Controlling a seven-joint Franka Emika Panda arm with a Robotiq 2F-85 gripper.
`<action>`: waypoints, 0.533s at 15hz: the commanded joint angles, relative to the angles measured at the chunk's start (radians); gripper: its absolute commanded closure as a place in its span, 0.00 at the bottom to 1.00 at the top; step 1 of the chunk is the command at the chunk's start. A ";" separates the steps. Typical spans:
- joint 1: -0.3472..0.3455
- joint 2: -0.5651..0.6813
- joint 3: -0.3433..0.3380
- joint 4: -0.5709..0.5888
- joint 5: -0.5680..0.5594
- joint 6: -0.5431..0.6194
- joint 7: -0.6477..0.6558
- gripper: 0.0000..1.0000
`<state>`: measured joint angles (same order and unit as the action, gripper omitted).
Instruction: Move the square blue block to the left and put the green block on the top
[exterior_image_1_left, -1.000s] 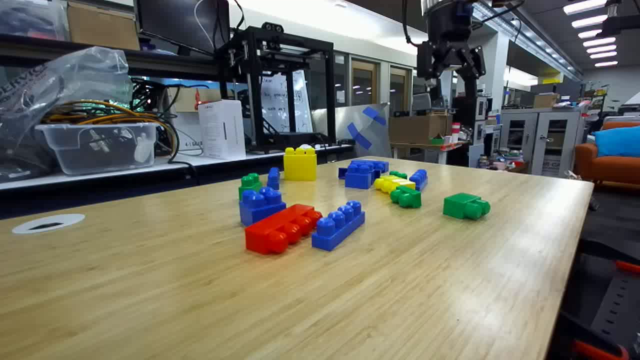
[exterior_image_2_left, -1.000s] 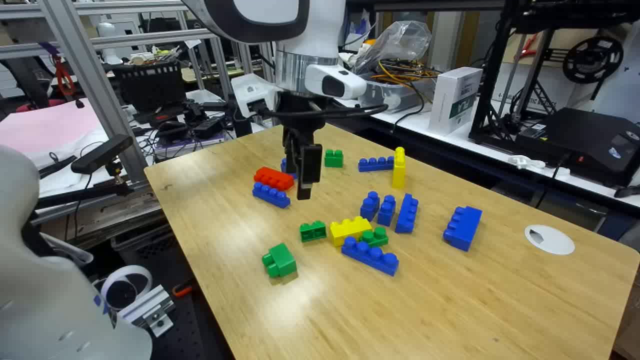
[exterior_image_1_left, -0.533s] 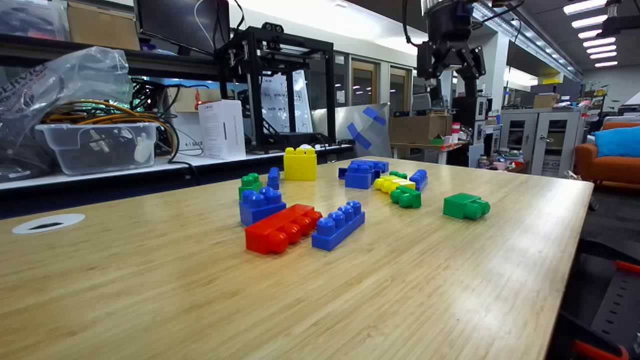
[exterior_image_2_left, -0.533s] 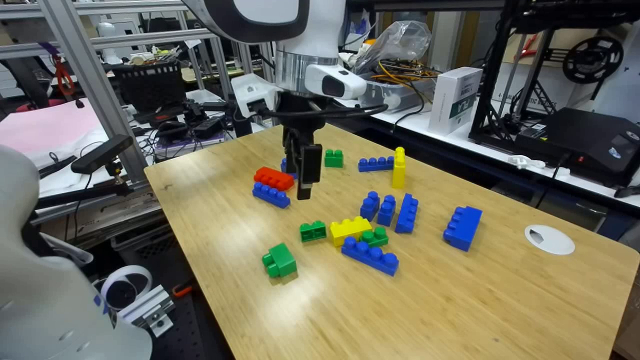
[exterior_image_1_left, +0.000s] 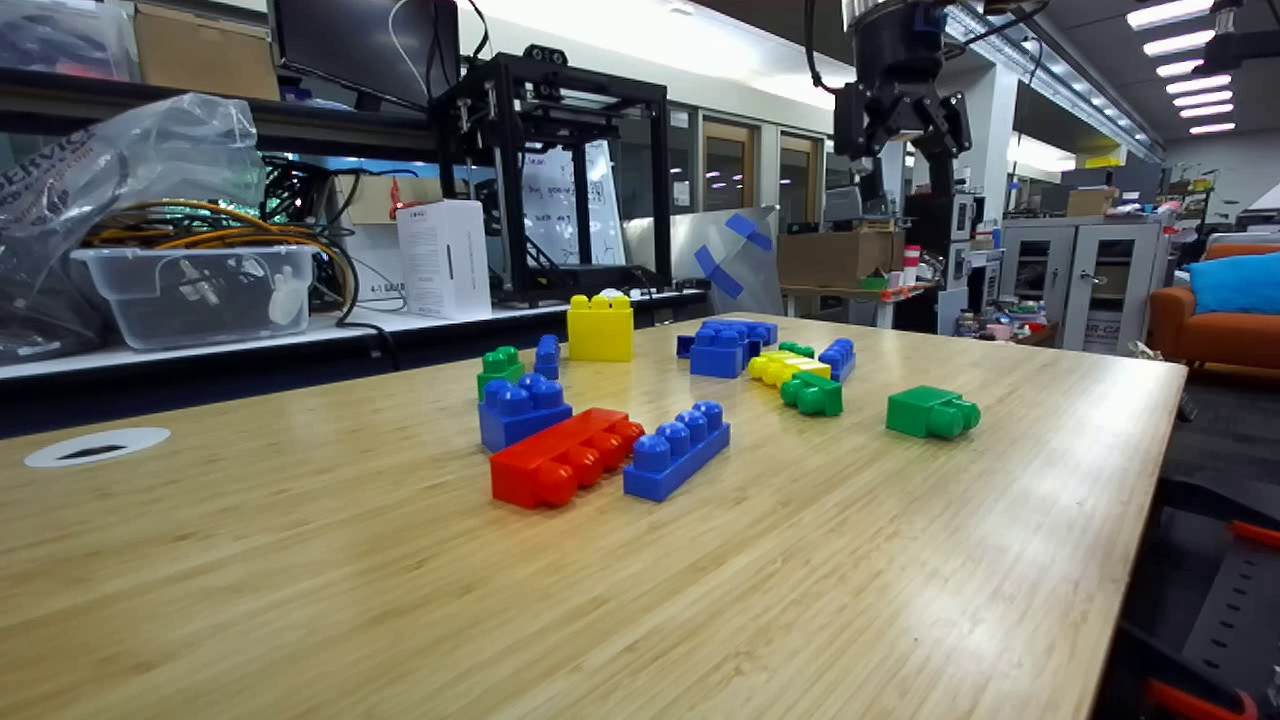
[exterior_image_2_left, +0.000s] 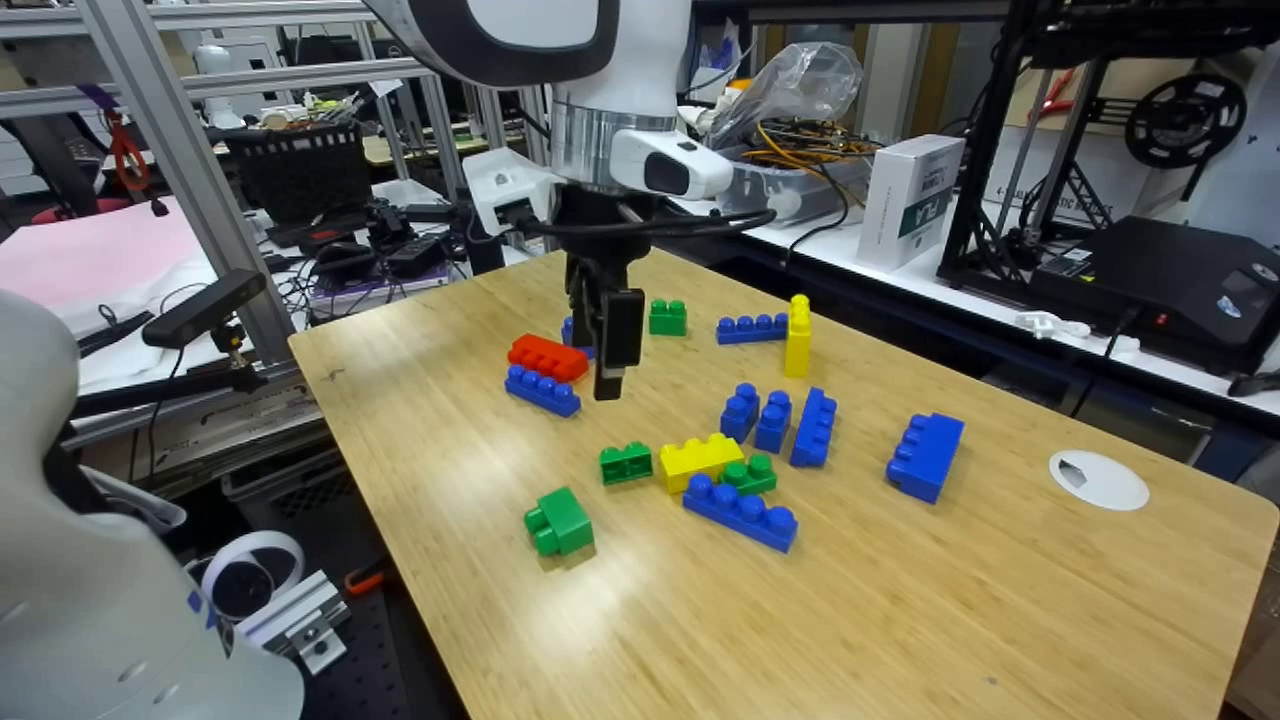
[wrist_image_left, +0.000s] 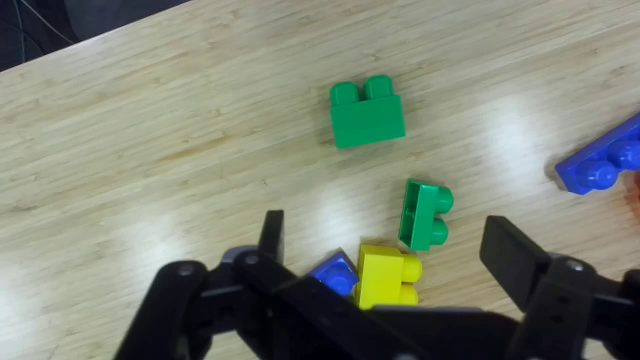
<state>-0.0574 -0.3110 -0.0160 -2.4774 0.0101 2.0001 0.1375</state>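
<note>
Your gripper (exterior_image_1_left: 906, 195) hangs over the worktop (exterior_image_1_left: 800, 570) in both exterior views. In an exterior view you've got the square block (exterior_image_1_left: 510, 428) just behind a long block (exterior_image_1_left: 545, 468), with another long block (exterior_image_1_left: 678, 468) just right of that. The small block (exterior_image_1_left: 496, 382) is behind the square one, and the tall block (exterior_image_1_left: 600, 335) further back. Flat block (exterior_image_1_left: 915, 412) is well off right, disc (exterior_image_1_left: 100, 439) way over left.

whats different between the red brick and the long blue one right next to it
The red brick lies on its side, studs pointing sideways; the long blue brick sits upright, studs up. The red brick has the bulkier body, while the long blue brick is slimmer. Both rest on the table, each showing a row of four studs.
</note>
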 joint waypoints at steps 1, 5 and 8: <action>0.003 0.031 -0.014 0.024 0.045 0.005 -0.004 0.00; 0.012 0.133 -0.032 0.089 0.112 0.058 -0.081 0.00; 0.018 0.226 -0.035 0.143 0.142 0.140 -0.189 0.00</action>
<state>-0.0550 -0.1736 -0.0344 -2.3973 0.1122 2.1049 0.0470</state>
